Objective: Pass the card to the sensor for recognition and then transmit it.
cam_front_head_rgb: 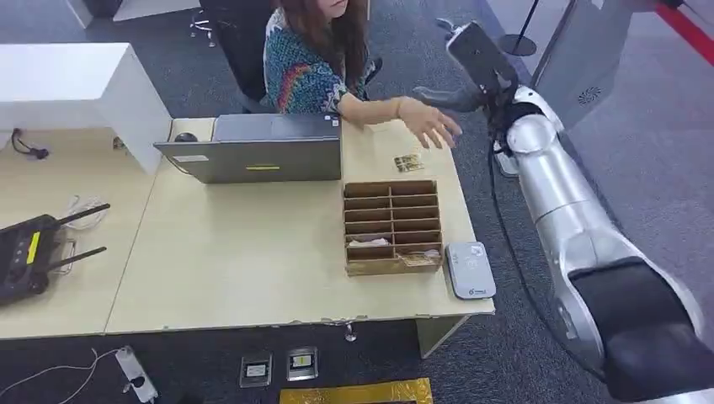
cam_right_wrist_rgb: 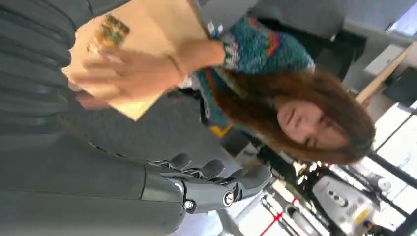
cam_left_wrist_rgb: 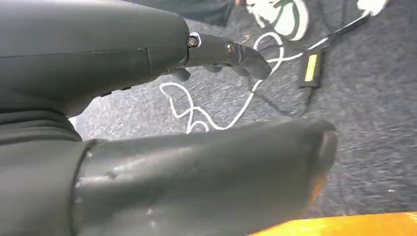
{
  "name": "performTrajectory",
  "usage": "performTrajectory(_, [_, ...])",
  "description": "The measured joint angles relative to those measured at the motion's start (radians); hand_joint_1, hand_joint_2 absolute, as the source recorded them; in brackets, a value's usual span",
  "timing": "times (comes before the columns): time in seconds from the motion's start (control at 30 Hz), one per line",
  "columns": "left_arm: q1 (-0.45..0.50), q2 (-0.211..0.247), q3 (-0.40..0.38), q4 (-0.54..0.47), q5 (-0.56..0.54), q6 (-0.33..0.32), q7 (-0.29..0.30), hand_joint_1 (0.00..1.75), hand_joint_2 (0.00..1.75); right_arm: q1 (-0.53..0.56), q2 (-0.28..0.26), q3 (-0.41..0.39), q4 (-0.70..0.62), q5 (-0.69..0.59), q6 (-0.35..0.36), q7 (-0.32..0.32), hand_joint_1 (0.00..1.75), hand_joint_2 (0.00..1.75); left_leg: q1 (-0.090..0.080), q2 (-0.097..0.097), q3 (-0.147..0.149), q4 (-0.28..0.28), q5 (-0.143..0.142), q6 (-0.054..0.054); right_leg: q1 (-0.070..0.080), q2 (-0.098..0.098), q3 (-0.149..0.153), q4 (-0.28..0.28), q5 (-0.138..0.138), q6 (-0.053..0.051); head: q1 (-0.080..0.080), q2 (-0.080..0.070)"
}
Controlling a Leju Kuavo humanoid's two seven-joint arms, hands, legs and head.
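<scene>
Cards [cam_front_head_rgb: 408, 162] lie on the table [cam_front_head_rgb: 253, 252] near its far right corner, a small patterned stack just beyond the organizer [cam_front_head_rgb: 392, 227]. The person's hand [cam_front_head_rgb: 431, 126] hovers over the table just past them. The right hand [cam_front_head_rgb: 471, 71] is raised off the table's right edge, beyond and to the right of the cards and well above them, close to the person's hand but apart from it. Its fingers are spread and it holds nothing.

From the head view you get the layout: a laptop [cam_front_head_rgb: 261, 151] at the far edge, the wooden organizer with a few slips in its near compartments, and the grey sensor [cam_front_head_rgb: 470, 269] just beside the organizer's near right corner. A black router [cam_front_head_rgb: 29, 248] sits on the neighbouring desk to the left.

The right wrist view gives what the head view cannot: the right hand [cam_right_wrist_rgb: 216, 184] seen from behind, fingers [cam_right_wrist_rgb: 211, 169] apart with nothing between them and the thumb. It also shows the cards [cam_right_wrist_rgb: 110, 32] on the tabletop with the person's hand [cam_right_wrist_rgb: 128, 73] blurred close over them, clear of the robot's fingers.

The left wrist view looks at grey carpet with a white cable [cam_left_wrist_rgb: 216, 108] looped across it. The left hand [cam_left_wrist_rgb: 196, 118] shows a thick thumb and a dark finger [cam_left_wrist_rgb: 231, 54] held apart, nothing gripped.
</scene>
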Motion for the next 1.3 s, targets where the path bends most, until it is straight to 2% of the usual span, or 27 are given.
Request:
performTrajectory(0.1, [0.015,0.008,-0.002,0.002,0.011,0.004,-0.003,0.00,0.00,0.118,-0.049,-0.022,-0.174,-0.034,0.050,0.043,0.00,1.75,0.000,0.000,0.000,0.000,0.000,0.000,0.000,0.000,0.000,0.000,0.000,0.000,-0.001,0.000])
performTrajectory(0.27, [0.024,0.014,-0.003,0.004,0.024,0.010,-0.009,0.00,0.00,0.309,-0.109,-0.063,-0.434,-0.065,0.091,0.104,0.00,1.75,0.000,0.000,0.000,-0.001,-0.001,-0.001,0.000,0.000,0.000,0.000,0.000,0.000,-0.001,0.000])
performTrajectory(0.5, [0.027,0.020,-0.003,0.007,0.028,0.016,-0.010,0.00,0.00,0.484,-0.148,-0.112,-0.685,-0.112,0.126,0.168,0.00,1.75,0.000,0.001,0.000,-0.001,-0.001,-0.001,0.000,0.001,0.000,0.000,0.000,0.000,-0.001,0.000])
performTrajectory(0.77, [0.032,0.023,-0.003,0.009,0.041,0.025,-0.014,0.00,0.00,0.625,-0.159,-0.145,-0.843,-0.080,0.165,0.208,0.00,1.75,0.000,0.001,0.000,-0.001,-0.001,-0.001,0.000,0.001,0.000,0.000,0.000,0.000,0.000,0.000])
performTrajectory(1.0, [0.041,0.029,-0.004,0.009,0.049,0.026,-0.017,0.00,0.00,0.732,-0.165,-0.141,-0.918,0.020,0.206,0.249,0.00,1.75,0.000,0.001,0.000,-0.001,-0.001,-0.001,0.000,0.001,0.000,0.000,0.000,0.000,-0.001,0.000])
performTrajectory(1.07, [0.042,0.029,-0.004,0.009,0.050,0.027,-0.017,0.00,0.00,0.762,-0.172,-0.134,-0.933,0.115,0.186,0.248,0.00,1.75,0.000,0.001,0.000,-0.001,-0.001,-0.001,0.000,0.000,0.000,0.000,0.000,0.000,-0.001,0.000])
performTrajectory(1.17, [0.043,0.031,-0.004,0.009,0.049,0.029,-0.017,0.00,0.00,0.808,-0.181,-0.116,-0.945,0.255,0.119,0.226,0.00,1.75,0.000,0.001,0.000,-0.001,-0.001,-0.001,0.000,0.000,0.000,0.000,0.000,0.000,0.000,0.000])
performTrajectory(1.3, [0.042,0.030,-0.004,0.009,0.059,0.053,-0.024,0.00,0.00,0.866,-0.190,-0.076,-0.956,0.463,-0.058,0.174,0.00,1.75,0.000,0.001,0.000,-0.001,-0.001,-0.001,0.000,0.000,0.000,0.000,0.000,0.000,0.000,0.000])
